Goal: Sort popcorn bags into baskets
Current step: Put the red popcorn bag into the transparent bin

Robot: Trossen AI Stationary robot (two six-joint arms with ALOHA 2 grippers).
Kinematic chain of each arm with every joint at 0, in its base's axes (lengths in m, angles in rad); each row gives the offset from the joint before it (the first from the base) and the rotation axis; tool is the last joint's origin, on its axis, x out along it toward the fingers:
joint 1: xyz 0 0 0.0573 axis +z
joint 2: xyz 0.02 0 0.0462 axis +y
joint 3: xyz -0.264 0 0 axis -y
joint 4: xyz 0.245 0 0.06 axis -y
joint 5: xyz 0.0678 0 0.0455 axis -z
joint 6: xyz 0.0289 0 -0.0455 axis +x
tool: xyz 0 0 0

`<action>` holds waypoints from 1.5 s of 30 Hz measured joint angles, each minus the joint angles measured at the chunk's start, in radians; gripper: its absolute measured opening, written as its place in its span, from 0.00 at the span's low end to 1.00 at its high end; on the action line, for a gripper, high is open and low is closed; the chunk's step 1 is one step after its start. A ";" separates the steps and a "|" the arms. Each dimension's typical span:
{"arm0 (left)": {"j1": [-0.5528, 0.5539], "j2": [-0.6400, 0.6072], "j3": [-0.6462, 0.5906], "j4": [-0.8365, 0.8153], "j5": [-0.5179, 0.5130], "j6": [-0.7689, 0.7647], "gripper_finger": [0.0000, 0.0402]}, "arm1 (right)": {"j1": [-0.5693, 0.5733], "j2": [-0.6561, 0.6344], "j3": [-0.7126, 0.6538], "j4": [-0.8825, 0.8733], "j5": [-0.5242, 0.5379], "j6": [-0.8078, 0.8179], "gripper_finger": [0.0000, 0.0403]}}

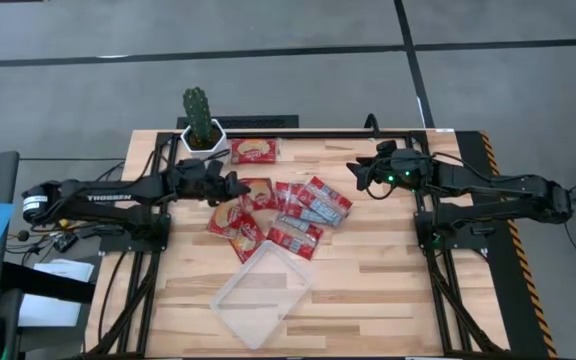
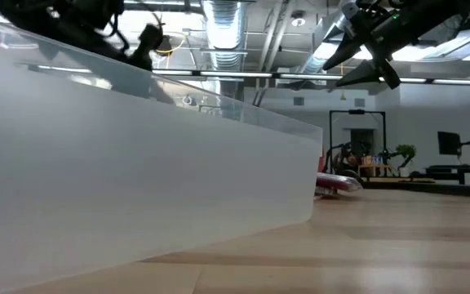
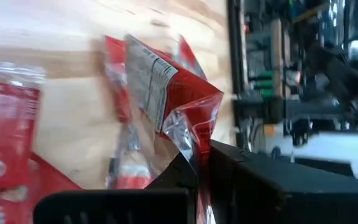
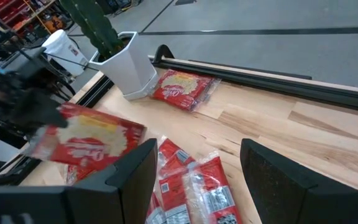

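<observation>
The left end effector [image 1: 236,186] hung above the back-left edge of the pile of popcorn bags [image 1: 293,212] at the middle of the wooden desk [image 1: 388,280], its fingers clamped on one red popcorn bag [image 3: 166,87], which it held by a crimped end clear of the boards. In the right wrist view that held bag [image 4: 89,138] showed its tan-yellow picture face, tilted in the air. The other bags lay overlapping in a loose heap, and one more packet [image 1: 254,150] sat apart beside the white cactus pot [image 1: 202,134]. The clear plastic tray [image 1: 263,290] stood just in front of the heap. The right end effector [image 1: 360,170] waited above the desk to the heap's right, fingers spread apart [image 4: 278,180].
</observation>
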 joint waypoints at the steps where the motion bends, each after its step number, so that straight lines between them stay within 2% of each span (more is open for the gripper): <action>1: -0.005 0.000 0.020 -0.024 0.010 0.009 0.00 | 0.000 0.000 0.000 0.000 0.000 0.000 0.63; 7: -0.039 0.000 0.133 -0.182 0.058 0.065 0.00 | 0.000 0.000 0.000 0.000 0.002 -0.003 0.63; 12: -0.100 0.000 0.197 -0.221 0.205 0.093 0.00 | 0.000 0.000 0.000 0.000 0.002 -0.003 0.63; 15: -0.167 0.000 0.227 -0.225 0.259 0.089 0.00 | 0.000 0.000 0.000 0.000 0.002 -0.003 0.63; 23: -0.452 0.012 0.253 -0.231 0.235 0.015 0.00 | 0.000 0.000 0.000 -0.001 0.002 -0.002 0.63; 29: -0.611 0.053 0.253 -0.338 0.193 0.013 0.00 | 0.000 0.003 0.000 0.000 0.002 -0.002 0.63; 35: -0.648 0.138 0.253 -0.364 0.209 0.060 0.00 | 0.000 0.007 -0.002 -0.002 0.001 -0.002 0.63; 45: -0.648 0.291 0.253 -0.292 0.335 0.114 0.00 | 0.000 0.007 -0.001 -0.003 -0.002 -0.002 0.63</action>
